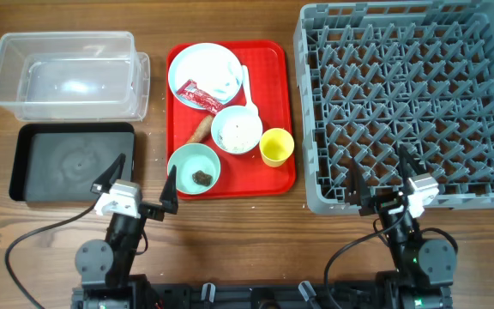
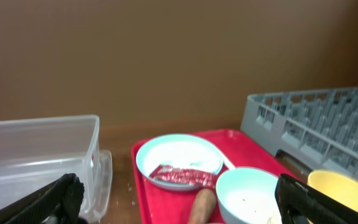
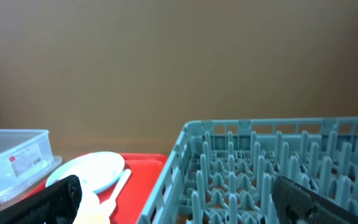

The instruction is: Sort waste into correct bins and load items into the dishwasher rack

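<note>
A red tray (image 1: 273,69) holds a light blue plate (image 1: 197,64) with a red wrapper (image 1: 197,95), a white spoon (image 1: 248,86), a brown sausage-like scrap (image 1: 201,129), a white bowl (image 1: 237,131), a yellow cup (image 1: 276,147) and a blue bowl (image 1: 187,163) with a dark scrap (image 1: 201,178). The grey dishwasher rack (image 1: 410,103) stands at the right. My left gripper (image 1: 141,184) is open and empty, near the tray's front left corner. My right gripper (image 1: 382,180) is open and empty at the rack's front edge. The left wrist view shows the plate (image 2: 179,152), wrapper (image 2: 185,177) and white bowl (image 2: 247,196).
A clear plastic bin (image 1: 67,75) stands at the back left. A black bin (image 1: 71,161) lies in front of it. The rack (image 3: 272,168) fills the right wrist view, with the tray (image 3: 145,180) to its left.
</note>
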Robot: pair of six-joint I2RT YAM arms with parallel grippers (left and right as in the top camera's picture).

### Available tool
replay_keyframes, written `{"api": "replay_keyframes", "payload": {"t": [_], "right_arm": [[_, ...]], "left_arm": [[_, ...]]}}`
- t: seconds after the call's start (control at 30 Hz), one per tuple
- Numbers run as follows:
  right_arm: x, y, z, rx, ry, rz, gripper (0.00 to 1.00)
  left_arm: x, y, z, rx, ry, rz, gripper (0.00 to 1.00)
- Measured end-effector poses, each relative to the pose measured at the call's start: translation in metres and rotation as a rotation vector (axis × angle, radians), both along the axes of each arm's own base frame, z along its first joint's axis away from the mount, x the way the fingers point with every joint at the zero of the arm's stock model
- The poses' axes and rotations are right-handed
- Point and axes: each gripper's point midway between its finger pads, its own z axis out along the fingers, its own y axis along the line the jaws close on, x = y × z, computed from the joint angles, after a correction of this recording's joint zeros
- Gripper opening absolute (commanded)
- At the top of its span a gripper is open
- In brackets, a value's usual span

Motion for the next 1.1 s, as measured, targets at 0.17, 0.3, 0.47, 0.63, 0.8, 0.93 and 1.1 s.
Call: {"api": "replay_keyframes", "payload": {"t": [0.17,0.3,0.47,0.63,0.8,0.93,1.1], "right_arm": [[0.000,0.011,0.050,-0.021,-0.023,0.062,1.00],[0.014,0.026,0.082,-0.070,0.037,0.139,1.00],[0.045,0.031,0.086,-0.088,0.264,0.165,1.00],[0.065,0.034,0.070,-0.104,0.605,0.188,1.00],[0.078,0.051,0.024,-0.072,0.801,0.292,1.00],[0.081,0.060,0.003,-0.048,0.881,0.346,1.00],[0.082,0.062,-0.001,-0.042,0.896,0.361,1.00]], "left_arm": [[0.008,-0.005,0.068,-0.068,0.028,-0.033,1.00],[0.050,-0.006,0.088,-0.089,0.202,-0.050,1.00],[0.116,-0.016,0.084,-0.107,0.486,-0.078,1.00],[0.193,-0.070,0.066,-0.064,0.669,-0.182,1.00],[0.224,-0.123,-0.043,-0.038,0.873,-0.298,1.00],[0.236,-0.125,-0.089,-0.111,0.968,-0.199,1.00],[0.244,-0.097,-0.163,-0.350,1.145,0.158,1.00]]}}
